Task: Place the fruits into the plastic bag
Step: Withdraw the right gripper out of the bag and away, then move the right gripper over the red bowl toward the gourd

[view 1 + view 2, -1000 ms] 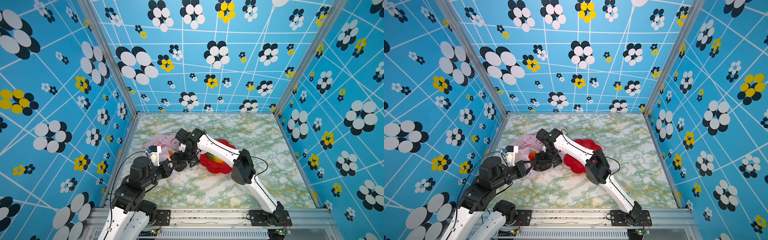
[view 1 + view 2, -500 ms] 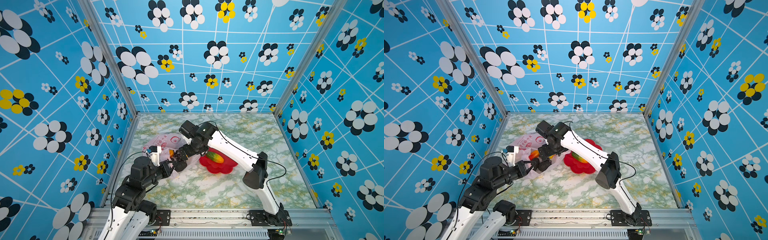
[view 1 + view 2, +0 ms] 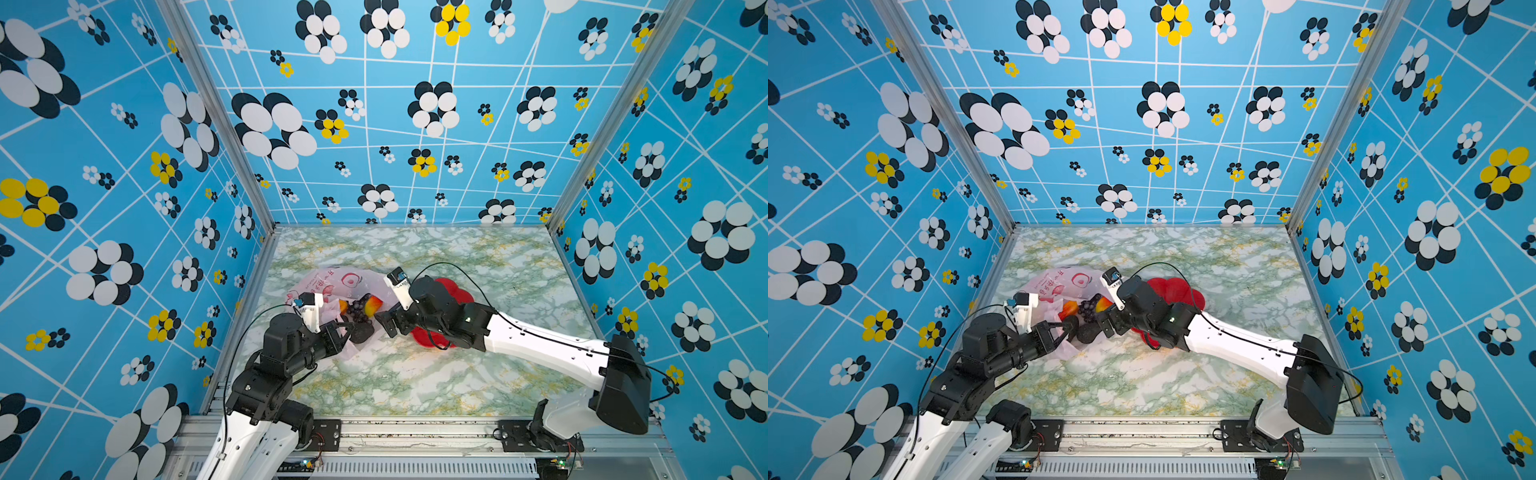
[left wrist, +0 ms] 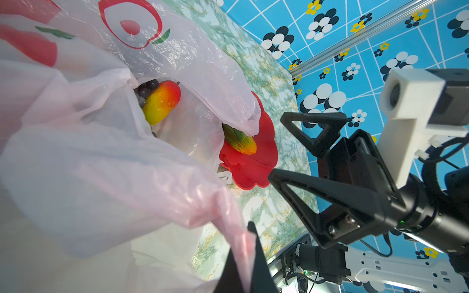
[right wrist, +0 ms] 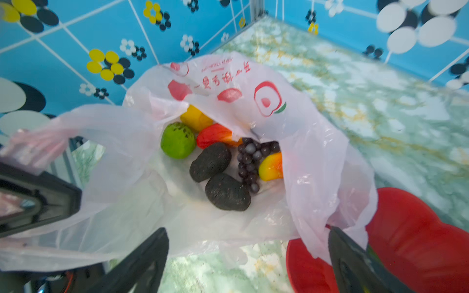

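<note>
In both top views your plastic bag lies crumpled on the marbled table, left of centre, with the red dish just beside it on the right. Your left gripper is clenched on the bag's near rim. Your right gripper hangs at the bag's mouth with its jaws spread wide and nothing in them. Inside the mouth you can make out the grape bunch, the mango and a dark avocado

In the left wrist view your left gripper pinches a pink strip of the bag between its closed fingers. The mango and the grape bunch sit deep in the bag. The oblong fruit lies on the red dish, partly under the bag's loose rim. Your right gripper stands released beside the dish, holding nothing

In the right wrist view you look into the bag between the wide-apart fingers of the right gripper. The kiwi, the yellow fruit, the red fruit, two avocados, the grape bunch and the mango all rest inside. The bag's rim drapes over the edge of the red dish, right at one fingertip; you cannot tell whether they touch. The left gripper grips the bag's handle at the frame's edge
</note>
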`<state>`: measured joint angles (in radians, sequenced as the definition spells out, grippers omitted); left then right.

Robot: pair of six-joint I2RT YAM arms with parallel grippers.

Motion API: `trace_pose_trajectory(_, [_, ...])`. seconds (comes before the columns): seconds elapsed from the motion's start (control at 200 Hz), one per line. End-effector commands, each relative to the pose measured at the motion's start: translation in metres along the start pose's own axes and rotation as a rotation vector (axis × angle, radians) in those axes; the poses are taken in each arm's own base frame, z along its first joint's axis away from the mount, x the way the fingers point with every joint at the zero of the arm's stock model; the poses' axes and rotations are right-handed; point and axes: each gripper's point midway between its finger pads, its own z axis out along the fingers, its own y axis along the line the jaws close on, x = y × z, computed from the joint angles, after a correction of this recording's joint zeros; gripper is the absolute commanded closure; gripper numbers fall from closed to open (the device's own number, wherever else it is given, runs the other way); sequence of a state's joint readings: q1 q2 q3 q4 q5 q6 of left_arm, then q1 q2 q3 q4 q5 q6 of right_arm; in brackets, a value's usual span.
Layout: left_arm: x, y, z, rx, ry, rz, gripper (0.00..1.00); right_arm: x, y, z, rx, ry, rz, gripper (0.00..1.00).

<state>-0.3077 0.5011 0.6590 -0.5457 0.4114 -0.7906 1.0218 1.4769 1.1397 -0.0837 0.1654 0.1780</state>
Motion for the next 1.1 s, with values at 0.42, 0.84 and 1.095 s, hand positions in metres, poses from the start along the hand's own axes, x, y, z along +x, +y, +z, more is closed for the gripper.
trace_pose_trajectory(0.42, [-0.003,0.0,0.007,0.032,-0.015,-0.045,1.0,0.008,-0.168,-0.153,0.641,-0.474,0.639,0.01])
trace_pose_trajectory(0.84, [-0.002,0.001,0.015,0.038,-0.001,-0.064,1.0,0.123,-0.193,-0.156,0.617,0.029,1.213,0.01])
trace_pose_trajectory(1.095, [-0.003,0.0,0.013,0.031,0.0,-0.044,1.0,0.123,-0.177,-0.11,0.473,0.27,1.322,0.01])
